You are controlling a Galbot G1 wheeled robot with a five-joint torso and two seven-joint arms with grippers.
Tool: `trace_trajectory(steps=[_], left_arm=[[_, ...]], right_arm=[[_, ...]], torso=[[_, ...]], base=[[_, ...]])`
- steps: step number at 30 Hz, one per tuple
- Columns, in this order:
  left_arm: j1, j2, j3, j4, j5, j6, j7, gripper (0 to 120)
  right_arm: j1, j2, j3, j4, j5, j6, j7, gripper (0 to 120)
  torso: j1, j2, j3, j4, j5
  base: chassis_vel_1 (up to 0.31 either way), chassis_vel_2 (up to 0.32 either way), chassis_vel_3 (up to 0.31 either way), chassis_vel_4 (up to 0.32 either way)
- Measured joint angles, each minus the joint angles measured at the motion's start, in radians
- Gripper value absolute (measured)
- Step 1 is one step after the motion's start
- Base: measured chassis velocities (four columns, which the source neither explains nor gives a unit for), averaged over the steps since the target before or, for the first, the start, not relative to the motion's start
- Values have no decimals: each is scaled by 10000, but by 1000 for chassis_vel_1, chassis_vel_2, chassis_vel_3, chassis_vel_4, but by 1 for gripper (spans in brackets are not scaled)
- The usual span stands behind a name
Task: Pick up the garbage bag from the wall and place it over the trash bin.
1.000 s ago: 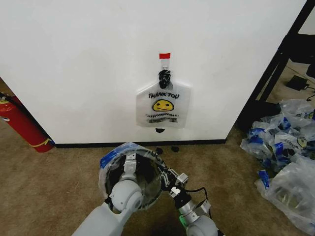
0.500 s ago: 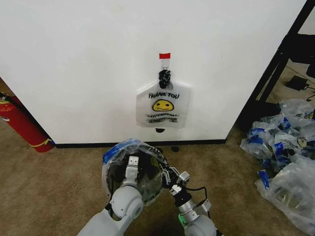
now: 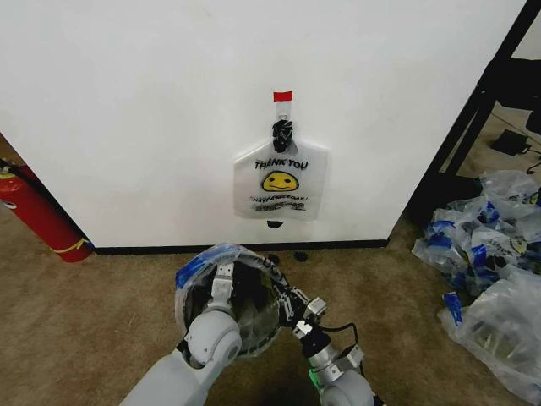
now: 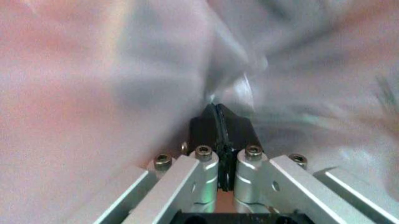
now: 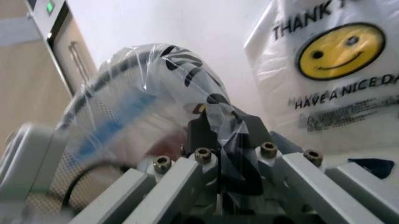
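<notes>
- Garbage bag [image 3: 196, 269] w/ blue patches is sitting lower centre of the head view, stretched over the rim of the trash bin [image 3: 241, 304]; bin's dark mesh is showing through the thin plastic
- Trash bin is standing on the brown carpet [image 3: 93, 313], just in front of the wall [image 3: 127, 110] w/ its black baseboard
- Left hand [image 3: 223, 272] is reaching into the bin opening near the far rim, lower centre of the frame; in the left wrist view its black fingertips [image 4: 219, 122] are pressed together and pushing against the bag film, plastic all around
- Right hand [image 3: 286, 298] is sitting at the bin's right rim, lower centre-right of the head view; in the right wrist view its dark fingers [image 5: 203, 130] are clamping a strip of the garbage bag [image 5: 143, 93], film draped over them
- Second bag [image 3: 281, 180] w/ same "THANK YOU" + yellow smiley print is hanging flat on the wall at frame centre, from a hook [image 3: 282, 131] under a small red tape mark [image 3: 282, 96]
- Red fire extinguisher [image 3: 38, 211] is leaning at left edge by the wall
- Pile of clear bags [image 3: 490, 254] w/ blue patches is lying on the carpet at right edge, well apart from the bin
</notes>
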Motion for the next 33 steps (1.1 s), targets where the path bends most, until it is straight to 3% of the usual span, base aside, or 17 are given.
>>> trace_trajectory(steps=[9, 19, 25, 33], left_arm=[[-369, -342, 207, -16, 401, -192, 198, 0], [-389, 0, -156, 532, 542, -354, 3, 0], [73, -232, 269, 46, 703, -272, 112, 0], [-314, -366, 300, -163, 640, -139, -43, 0]], right_arm=[[-109, 90, -289, -278, -350, 63, -333, 1], [-92, 105, -87, -291, -813, 239, -79, 1], [-65, 316, -202, -311, -820, 285, 43, 1], [-80, 452, -239, -661, -1418, 407, 357, 1]], torso=[[0, 0, 0, -2, 2], [0, 0, 0, 1, 2], [-1, 0, 0, 1, 1], [0, 0, 0, -2, 1]], base=[[0, 0, 0, 0], [0, 0, 0, 0], [0, 0, 0, 0], [0, 0, 0, 0]])
